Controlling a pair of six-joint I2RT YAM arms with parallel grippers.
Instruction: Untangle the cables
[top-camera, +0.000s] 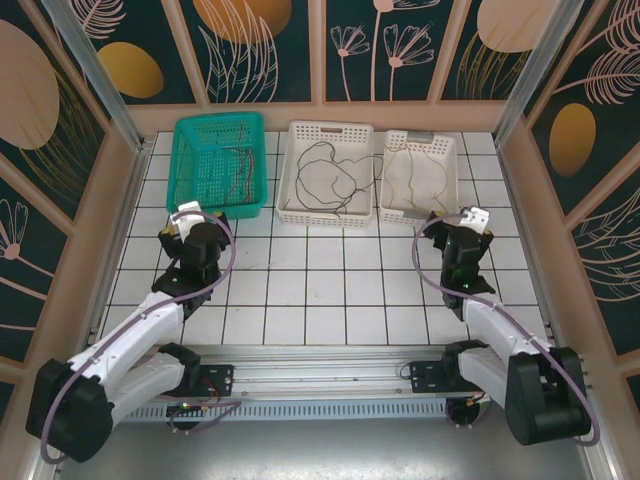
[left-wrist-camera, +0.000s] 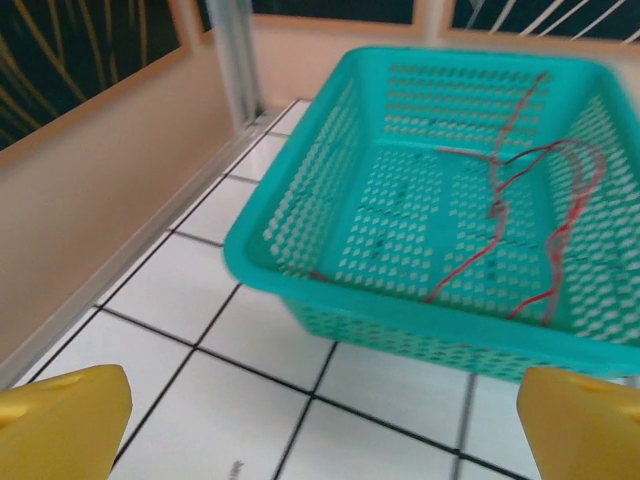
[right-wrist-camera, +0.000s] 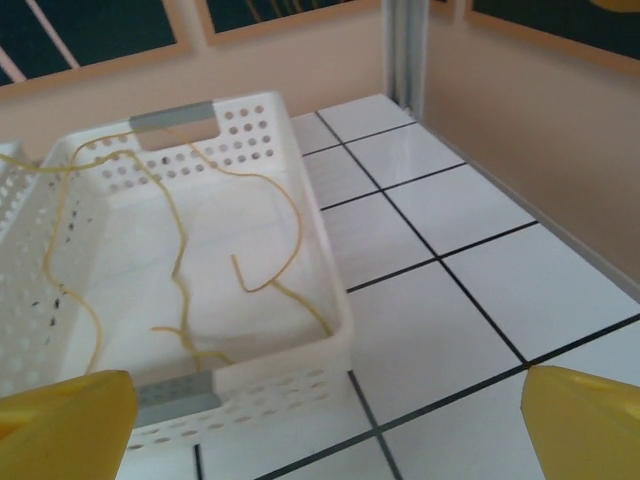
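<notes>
The cables lie sorted by colour in three baskets at the back of the tiled table. Red cables (top-camera: 236, 163) (left-wrist-camera: 497, 210) rest in a teal basket (top-camera: 190, 165) (left-wrist-camera: 300, 270). Dark cables (top-camera: 335, 172) lie in the middle white basket (top-camera: 292, 170). Yellow-tan cables (top-camera: 408, 178) (right-wrist-camera: 178, 262) lie in the right white basket (top-camera: 452, 175) (right-wrist-camera: 335, 330). My left gripper (top-camera: 186, 214) (left-wrist-camera: 325, 430) hangs open just in front of the teal basket, nothing between its yellow fingers (left-wrist-camera: 60, 420). My right gripper (top-camera: 471, 216) (right-wrist-camera: 328, 430) hangs open by the near right corner of the right basket, also holding nothing.
Beige walls (left-wrist-camera: 90, 200) (right-wrist-camera: 540, 130) close the table on the left, right and back, close to the outer baskets. White tiles (top-camera: 320, 290) stretch from the baskets to the arm bases. Thick purple cables (top-camera: 225, 270) run along both arms.
</notes>
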